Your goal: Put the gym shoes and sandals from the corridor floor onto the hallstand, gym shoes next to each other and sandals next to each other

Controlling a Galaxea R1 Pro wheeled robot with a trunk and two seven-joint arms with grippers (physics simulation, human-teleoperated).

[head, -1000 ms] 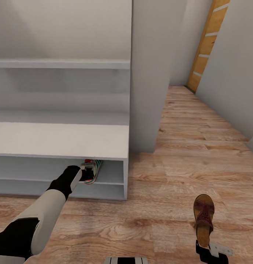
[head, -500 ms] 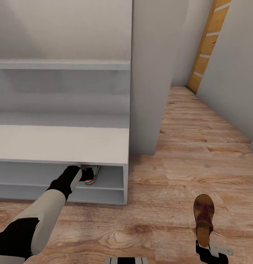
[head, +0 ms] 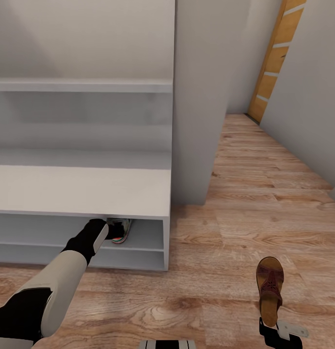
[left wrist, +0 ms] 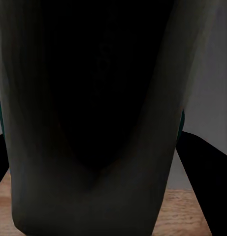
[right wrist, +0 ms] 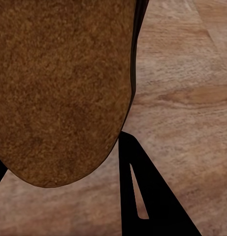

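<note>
One gym shoe [head: 122, 231] sits just inside the upper open tier of the hallstand's [head: 80, 186] low bench, near its right end, partly hidden under the bench top. My left gripper [head: 114, 229] reaches into that tier and is shut on the shoe. In the left wrist view the shoe [left wrist: 93, 123] is a dark shape pressed close to the camera. A brown sandal [head: 270, 288] hangs above the corridor floor [head: 225, 232] at lower right, with my right gripper [head: 273, 330] shut on its heel end. Its footbed [right wrist: 59, 88] looms large in the right wrist view beside one black finger [right wrist: 143, 196].
A grey wall pillar [head: 199, 97] stands right of the hallstand. Beyond it the corridor runs back to an orange-brown door [head: 274, 63]. A grey wall [head: 308, 97] borders the right side. My base [head: 167, 344] shows at the bottom edge.
The view shifted a little a second ago. The left gripper and gym shoe now sit deeper under the bench top. Over the last half second nothing moved.
</note>
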